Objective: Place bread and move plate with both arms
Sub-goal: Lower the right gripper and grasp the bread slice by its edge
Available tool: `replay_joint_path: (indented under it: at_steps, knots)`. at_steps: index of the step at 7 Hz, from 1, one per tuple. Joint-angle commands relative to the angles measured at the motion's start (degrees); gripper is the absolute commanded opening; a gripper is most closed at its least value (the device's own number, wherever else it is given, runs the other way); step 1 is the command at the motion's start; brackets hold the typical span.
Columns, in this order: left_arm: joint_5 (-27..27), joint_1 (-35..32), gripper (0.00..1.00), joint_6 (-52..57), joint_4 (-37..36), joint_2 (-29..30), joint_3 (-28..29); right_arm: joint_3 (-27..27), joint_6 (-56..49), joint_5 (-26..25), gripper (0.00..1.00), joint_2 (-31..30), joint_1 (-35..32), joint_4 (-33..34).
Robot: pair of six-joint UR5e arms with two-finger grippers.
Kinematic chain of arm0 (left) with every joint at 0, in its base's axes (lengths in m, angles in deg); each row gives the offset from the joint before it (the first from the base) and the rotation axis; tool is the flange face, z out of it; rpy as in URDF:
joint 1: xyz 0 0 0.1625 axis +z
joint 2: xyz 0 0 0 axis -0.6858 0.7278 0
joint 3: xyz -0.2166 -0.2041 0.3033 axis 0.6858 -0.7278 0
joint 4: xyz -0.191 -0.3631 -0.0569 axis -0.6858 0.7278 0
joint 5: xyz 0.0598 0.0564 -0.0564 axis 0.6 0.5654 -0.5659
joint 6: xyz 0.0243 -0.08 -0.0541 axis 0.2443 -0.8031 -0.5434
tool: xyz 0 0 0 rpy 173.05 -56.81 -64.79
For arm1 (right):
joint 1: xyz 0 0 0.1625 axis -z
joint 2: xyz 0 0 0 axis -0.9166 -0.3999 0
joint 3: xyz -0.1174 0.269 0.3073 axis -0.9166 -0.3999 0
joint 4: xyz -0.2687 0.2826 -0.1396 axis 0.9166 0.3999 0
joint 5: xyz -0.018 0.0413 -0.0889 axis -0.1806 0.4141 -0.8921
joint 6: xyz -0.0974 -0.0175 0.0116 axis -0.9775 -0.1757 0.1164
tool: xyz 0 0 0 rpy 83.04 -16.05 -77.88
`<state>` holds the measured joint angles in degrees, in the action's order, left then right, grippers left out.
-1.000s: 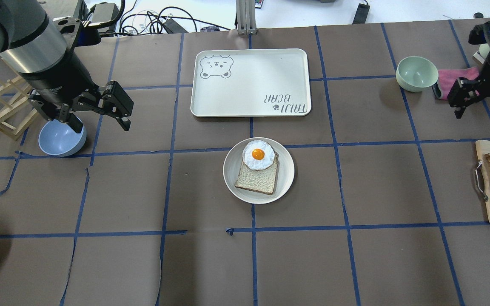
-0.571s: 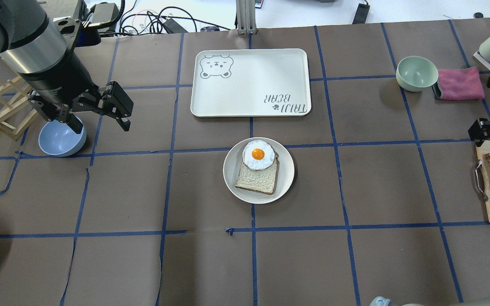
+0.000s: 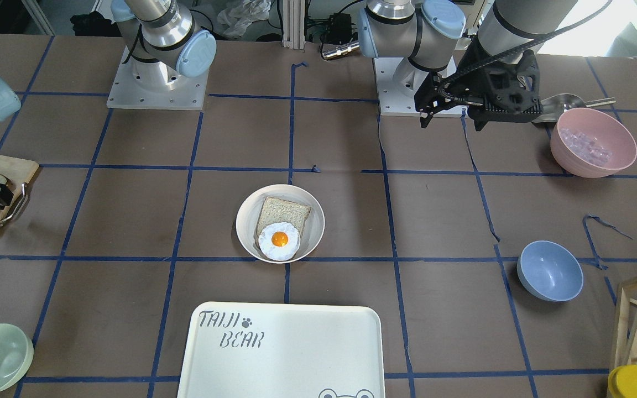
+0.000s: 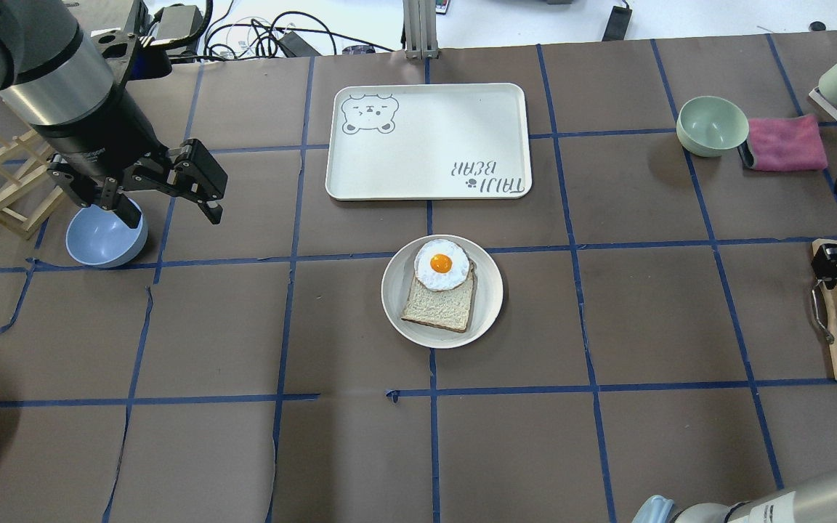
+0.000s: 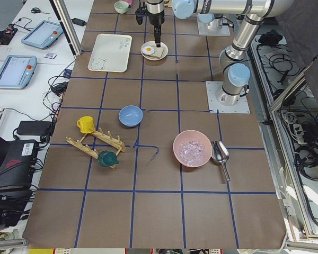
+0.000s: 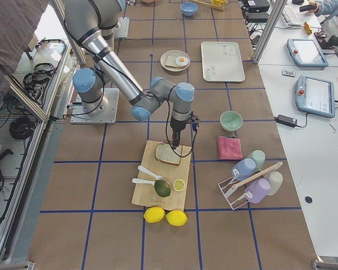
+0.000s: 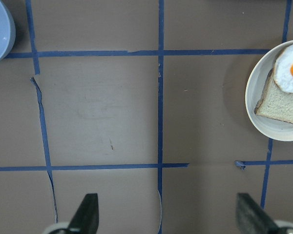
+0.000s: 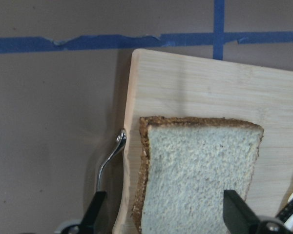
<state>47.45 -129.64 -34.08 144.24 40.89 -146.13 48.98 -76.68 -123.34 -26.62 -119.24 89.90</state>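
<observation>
Since one second ago your right claw (image 8: 166, 210) has travelled from beside the pink folded cloth (image 4: 786, 142) to the pale wooden cutting board (image 8: 195, 87) at the bench's right end. The left claw (image 4: 170, 208) has not moved. The right claw is released: its two fingers stand wide apart, one on each side of the square grey-white bread slice with the dark brown crust (image 8: 200, 175), which lies flat on that board. The left claw is released too and hangs over bare bench between the light-blue bowl (image 4: 102, 240) and the round cream-white plate (image 4: 489, 290).

The plate sits in the middle of the bench and carries a slice with tan crust (image 4: 439, 308) and a white fried egg with orange yolk (image 4: 441, 264). Beyond it lies the large white rectangular tray (image 4: 426, 138). The bench (image 4: 644, 327) is covered with brown paper divided into squares by blue tape, torn in some places. Behind its far edge you see black cables on a white table.
</observation>
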Motion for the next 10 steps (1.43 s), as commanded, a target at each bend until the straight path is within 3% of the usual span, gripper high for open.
replay_joint_path:
  at_steps: [1, 4, 8, 10]
  knots:
    - [0.0, 0.0, 1.00, 0.0, 0.1, 0.0, 0.1, 1.0, -0.1, -0.4, 0.73, 1.0, 0.2, 0.3]
    - [0.0, 0.0, 1.00, 0.0, 0.0, 0.0, 0.1, 1.1, -0.1, -1.0, 0.66, 1.2, 0.6, 0.3]
    - [0.0, 0.0, 1.00, 0.0, 0.0, 0.1, 0.2, 1.3, 0.2, -1.1, 0.45, 1.6, 0.8, -0.1]
    - [0.8, 0.1, 1.00, 0.0, -0.1, 0.1, 0.3, 1.3, 0.2, -1.0, 0.44, 1.9, 1.0, -0.1]
